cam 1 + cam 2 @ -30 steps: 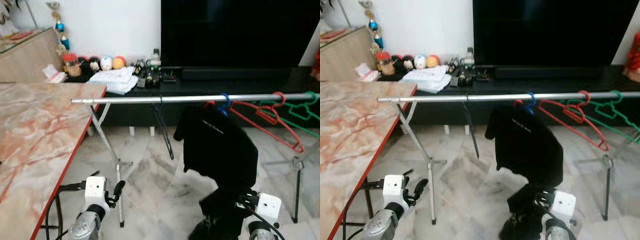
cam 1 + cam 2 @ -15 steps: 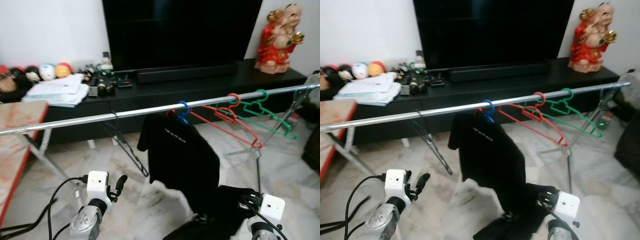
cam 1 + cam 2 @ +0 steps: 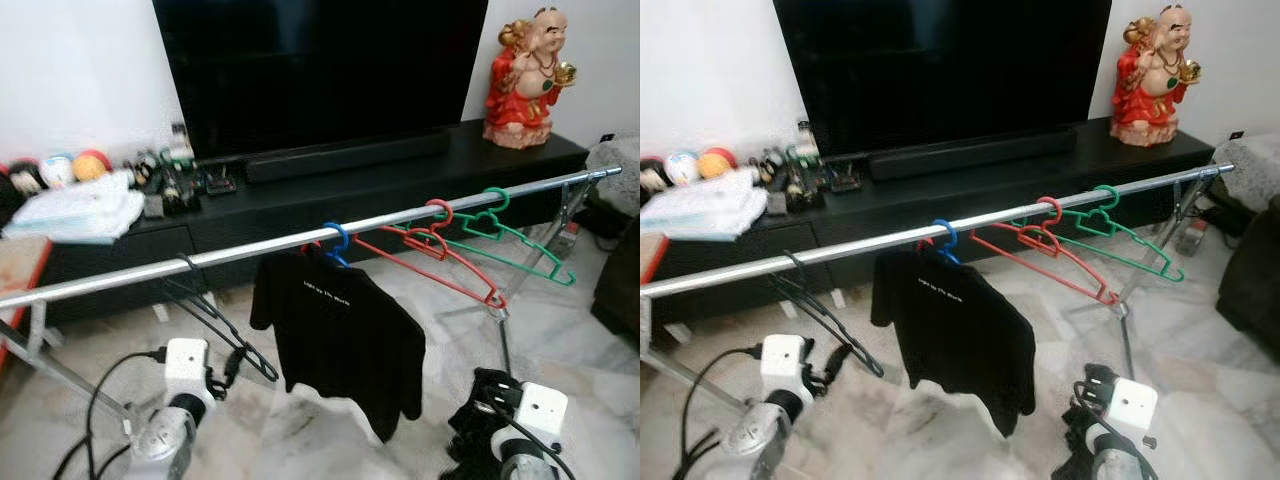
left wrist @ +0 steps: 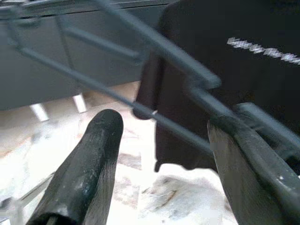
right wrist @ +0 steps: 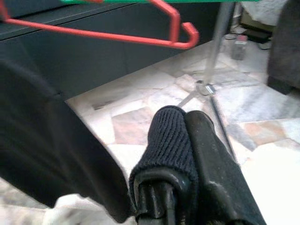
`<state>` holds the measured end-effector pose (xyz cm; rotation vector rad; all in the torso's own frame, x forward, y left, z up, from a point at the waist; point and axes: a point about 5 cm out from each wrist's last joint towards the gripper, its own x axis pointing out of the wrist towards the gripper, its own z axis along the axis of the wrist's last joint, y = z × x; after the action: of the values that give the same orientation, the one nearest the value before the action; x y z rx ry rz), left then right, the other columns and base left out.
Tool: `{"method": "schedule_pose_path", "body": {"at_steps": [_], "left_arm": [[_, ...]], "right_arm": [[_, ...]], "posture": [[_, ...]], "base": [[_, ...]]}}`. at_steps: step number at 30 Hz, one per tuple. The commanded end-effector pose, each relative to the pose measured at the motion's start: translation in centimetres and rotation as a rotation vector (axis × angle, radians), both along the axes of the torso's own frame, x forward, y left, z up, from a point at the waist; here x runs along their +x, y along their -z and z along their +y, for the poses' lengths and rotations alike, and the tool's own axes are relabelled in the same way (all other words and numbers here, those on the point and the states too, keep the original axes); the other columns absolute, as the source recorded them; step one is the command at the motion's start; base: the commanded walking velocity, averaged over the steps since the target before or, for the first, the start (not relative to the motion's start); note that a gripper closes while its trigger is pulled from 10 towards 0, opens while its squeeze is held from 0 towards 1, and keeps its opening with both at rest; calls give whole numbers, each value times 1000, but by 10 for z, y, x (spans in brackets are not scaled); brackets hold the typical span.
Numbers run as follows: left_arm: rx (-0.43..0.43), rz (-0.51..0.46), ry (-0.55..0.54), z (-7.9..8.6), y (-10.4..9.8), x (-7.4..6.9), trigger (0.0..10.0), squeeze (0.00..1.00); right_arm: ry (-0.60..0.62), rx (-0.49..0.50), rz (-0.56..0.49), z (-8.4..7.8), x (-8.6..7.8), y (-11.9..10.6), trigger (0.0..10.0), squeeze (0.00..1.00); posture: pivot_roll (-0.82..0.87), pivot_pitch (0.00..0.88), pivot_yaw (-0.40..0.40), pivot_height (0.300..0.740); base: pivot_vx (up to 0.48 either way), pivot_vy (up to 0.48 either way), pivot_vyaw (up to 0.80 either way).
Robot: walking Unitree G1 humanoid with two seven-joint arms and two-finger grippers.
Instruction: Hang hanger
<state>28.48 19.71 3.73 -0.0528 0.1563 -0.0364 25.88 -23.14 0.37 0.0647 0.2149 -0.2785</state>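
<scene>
A silver rail [image 3: 300,243] runs across the living room in front of a black TV stand [image 3: 400,175], carrying four hangers. The blue hanger [image 3: 337,240] with a black T-shirt [image 3: 335,335] hangs near the middle; at its 3 o'clock sit a red hanger [image 3: 440,250] and a green hanger [image 3: 515,235], and at its 9 o'clock an empty black hanger [image 3: 215,325].

The left gripper [image 4: 159,173] is low at 7 o'clock, fingers [image 4: 89,164] spread apart, the black hanger's bars crossing just beyond them. The right gripper [image 5: 187,159] is low at 5 o'clock, its two fingers pressed together on a black cloth, below the red hanger's corner.

Since a second ago the camera has swung rightward: the marble table has nearly left view, and a red statue [image 3: 525,70] now stands at 1 o'clock. The right gripper's cloth, earlier overlapping the T-shirt in view, now hangs free of it.
</scene>
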Motion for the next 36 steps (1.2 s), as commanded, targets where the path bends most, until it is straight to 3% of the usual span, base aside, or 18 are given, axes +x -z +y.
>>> {"method": "schedule_pose_path", "body": {"at_steps": [1, 7, 9, 10, 11, 17, 23, 26, 29, 30, 33, 36], "left_arm": [[13, 20, -29, 8, 3, -3, 10000, 0], [-19, 10, -80, 11, -2, 1, 10000, 0], [-78, -28, -105, 12, -12, 6, 10000, 0], [-89, -37, -96, 11, -14, 8, 10000, 63], [-95, -51, -82, 9, -19, 11, 10000, 1000], [-118, -96, -27, -3, -38, 26, 10000, 1000], [-89, -79, -26, -10, -49, 38, 10000, 1000], [-115, -78, -18, -16, -57, 46, 10000, 1000], [-30, -8, -36, -23, -59, 56, 10000, 1000], [-26, 33, -77, -27, -61, 63, 10000, 0], [-55, 53, -105, -34, -65, 69, 10000, 0], [-85, 56, -101, -53, -76, 81, 10000, 0]], "right_arm": [[-8, 4, -22, 3, 2, -3, 10000, 0], [-11, 7, -11, 3, 1, -1, 10000, 0], [-15, 5, -7, 2, 1, -1, 10000, 0], [-14, 5, -7, 2, 1, -1, 10000, 0], [-15, 5, -6, 1, 2, -1, 10000, 0], [-19, 7, 7, 2, 3, 0, 10000, 0], [-23, 11, 9, 4, 4, 1, 10000, 0], [-25, 12, 8, 4, 4, 0, 10000, 0], [-28, 9, 8, 5, 5, 0, 10000, 0], [-27, 9, 9, 4, 6, -1, 10000, 0], [-26, 9, 9, 4, 7, -1, 10000, 0], [-34, 3, 8, 2, 10, -3, 10000, 0]], "posture": [[68, 0, 39, 740], [71, 0, 35, 740], [73, 0, 27, 740], [77, 0, 22, 740], [77, 0, 21, 740], [75, 0, 15, 740], [73, 0, 12, 740], [68, 0, 13, 740], [63, 0, 12, 740], [66, 0, 5, 740], [68, 0, -4, 740], [67, 0, -18, 740]], "base": [[0, 0, 0], [0, 0, 0], [0, 0, 0], [0, 0, 0], [0, 0, 0], [0, 0, 0], [0, 0, 0], [0, 0, 0], [0, 0, 0], [0, 0, 0], [0, 0, 0], [0, 0, 0]]}}
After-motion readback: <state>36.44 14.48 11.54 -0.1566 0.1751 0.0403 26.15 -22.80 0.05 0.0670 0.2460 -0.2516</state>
